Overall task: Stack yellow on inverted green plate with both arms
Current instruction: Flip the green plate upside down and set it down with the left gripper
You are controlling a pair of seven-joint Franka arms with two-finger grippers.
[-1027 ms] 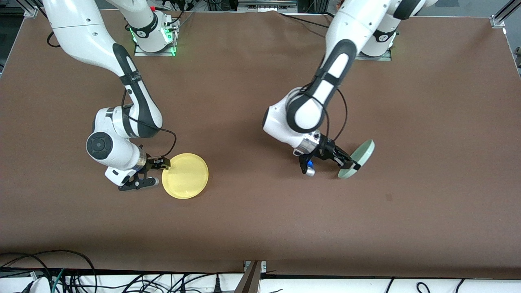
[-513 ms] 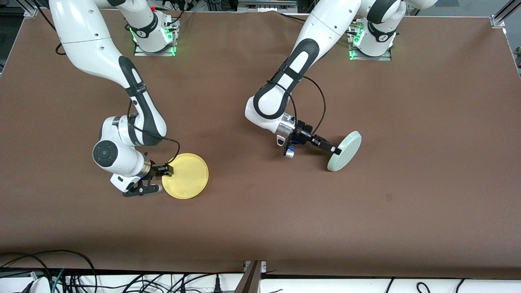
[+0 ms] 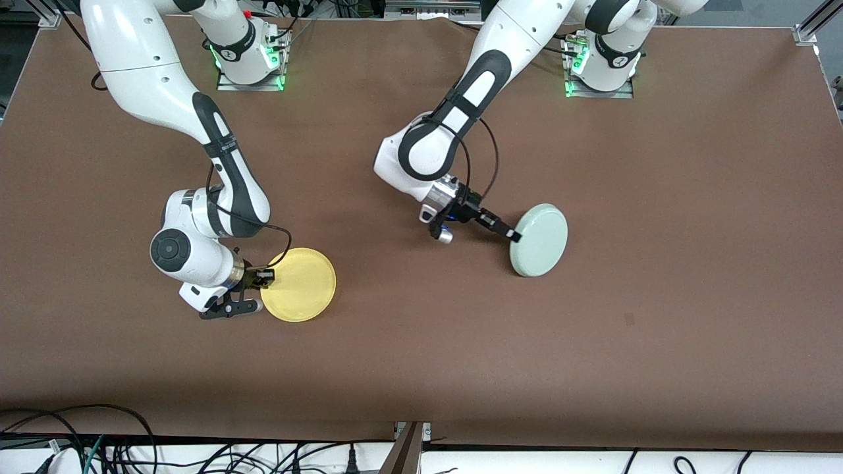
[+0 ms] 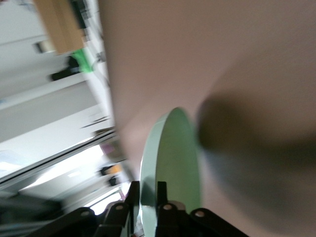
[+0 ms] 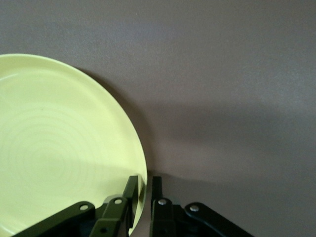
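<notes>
The yellow plate (image 3: 299, 284) lies flat, rim up, toward the right arm's end of the table. My right gripper (image 3: 267, 277) is closing on its rim, one finger on the plate's upper face and one outside the edge; in the right wrist view the yellow plate (image 5: 59, 148) sits between the tips of the right gripper (image 5: 146, 178). The green plate (image 3: 541, 238) is near the table's middle, smooth underside up and still tilted. My left gripper (image 3: 514, 236) is letting go of its rim; the left wrist view shows the green plate (image 4: 173, 158) edge-on in the left gripper (image 4: 148, 185).
The brown table (image 3: 421, 368) spreads wide around both plates. The two arm bases (image 3: 250, 66) (image 3: 602, 72) stand along the edge farthest from the front camera. Loose cables (image 3: 99, 447) hang off the nearest edge.
The left arm has swung the green plate from steeply on edge down toward flat, underside up, and shifted it toward the right arm's end. The right gripper's fingers are closing onto the yellow plate's rim.
</notes>
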